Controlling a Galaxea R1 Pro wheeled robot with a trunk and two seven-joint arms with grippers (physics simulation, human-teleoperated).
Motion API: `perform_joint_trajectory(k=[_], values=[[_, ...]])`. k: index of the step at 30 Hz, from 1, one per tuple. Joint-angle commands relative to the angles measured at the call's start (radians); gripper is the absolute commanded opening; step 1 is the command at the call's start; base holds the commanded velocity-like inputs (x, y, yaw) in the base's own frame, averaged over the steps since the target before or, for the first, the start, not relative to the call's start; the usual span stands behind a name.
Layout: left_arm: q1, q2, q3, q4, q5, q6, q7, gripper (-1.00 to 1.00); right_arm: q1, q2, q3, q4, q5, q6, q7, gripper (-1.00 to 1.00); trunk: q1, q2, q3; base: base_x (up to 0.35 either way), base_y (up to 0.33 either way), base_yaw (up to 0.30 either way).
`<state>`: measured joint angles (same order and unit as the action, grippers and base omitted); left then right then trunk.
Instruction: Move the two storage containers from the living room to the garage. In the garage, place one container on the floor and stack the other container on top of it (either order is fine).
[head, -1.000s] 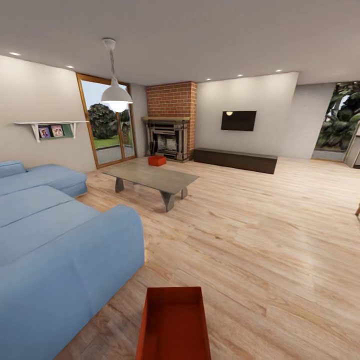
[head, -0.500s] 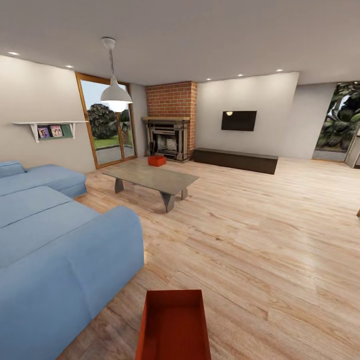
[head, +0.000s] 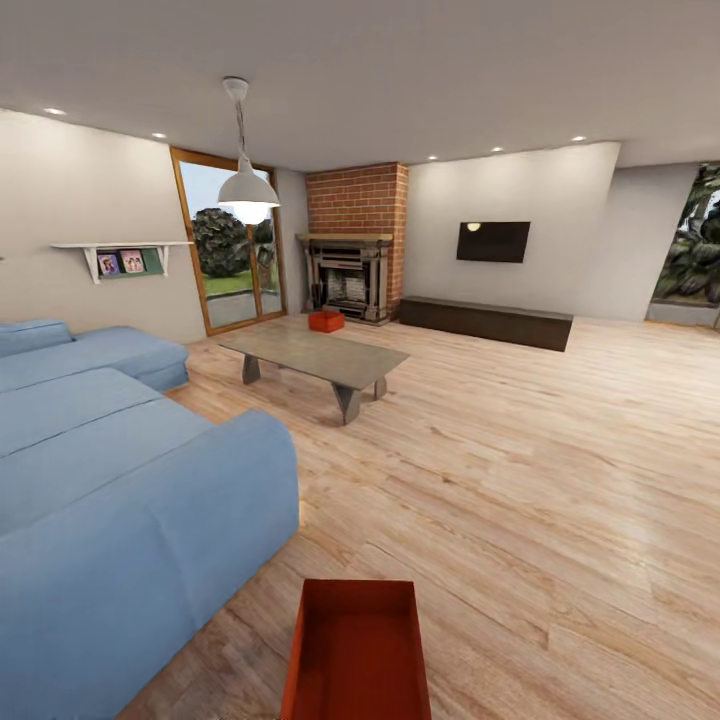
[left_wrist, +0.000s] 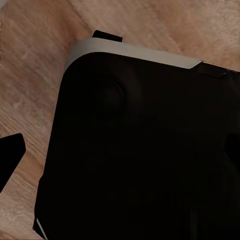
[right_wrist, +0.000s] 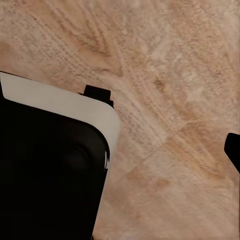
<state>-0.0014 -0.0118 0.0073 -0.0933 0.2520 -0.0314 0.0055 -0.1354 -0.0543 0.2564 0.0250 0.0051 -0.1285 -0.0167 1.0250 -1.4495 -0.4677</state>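
Two empty storage containers (head: 357, 655) (head: 326, 321) on wood floor (head: 520, 470); jaws' state impossible to tell.

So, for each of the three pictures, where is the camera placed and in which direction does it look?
Head view: on the robot's head, facing forward and down across the living room, with an open red-orange rectangular storage bin near, a second by the red brick fireplace.
Left wrist view: on the left arm, looking down at the light wood plank floor and a black robot body part.
Right wrist view: on the right arm, looking down likewise at a black body part.
Shared: all three show the wood floor.
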Motion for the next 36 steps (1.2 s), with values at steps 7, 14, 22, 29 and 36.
perform_joint_trajectory(k=[7, 14, 22, 29, 36], values=[[0.0, -0.001, 0.001, 0.0, 0.006, -0.002, 0.001, 1.0, -0.001, -0.001, 0.003, 0.003, 0.002, -0.009, -0.002, 1.0, 0.0, 0.0, -0.001, 0.0, 0.0, 0.071], [0.0, -0.001, 0.002, -0.001, 0.006, -0.002, 0.001, 1.0, -0.001, -0.002, 0.003, 0.003, 0.001, -0.008, -0.002, 1.0, 0.0, 0.0, -0.001, 0.0, 0.0, 0.006], [0.0, -0.001, 0.001, 0.0, 0.006, -0.002, 0.001, 1.0, -0.001, -0.002, 0.003, 0.003, 0.001, -0.009, -0.002, 1.0, 0.0, 0.0, -0.001, 0.119, 0.0, 0.0], [0.0, -0.002, 0.002, -0.001, 0.006, -0.002, 0.001, 1.0, -0.001, -0.001, 0.003, 0.003, 0.001, -0.008, -0.002, 1.0, 0.0, 0.0, -0.001, 0.025, 0.0, 0.0], [0.0, -0.002, 0.002, -0.001, 0.006, -0.002, 0.001, 1.0, -0.001, -0.001, 0.002, 0.003, 0.001, -0.008, -0.002, 1.0, 0.0, 0.0, -0.001, 0.104, 0.08, 0.0]])
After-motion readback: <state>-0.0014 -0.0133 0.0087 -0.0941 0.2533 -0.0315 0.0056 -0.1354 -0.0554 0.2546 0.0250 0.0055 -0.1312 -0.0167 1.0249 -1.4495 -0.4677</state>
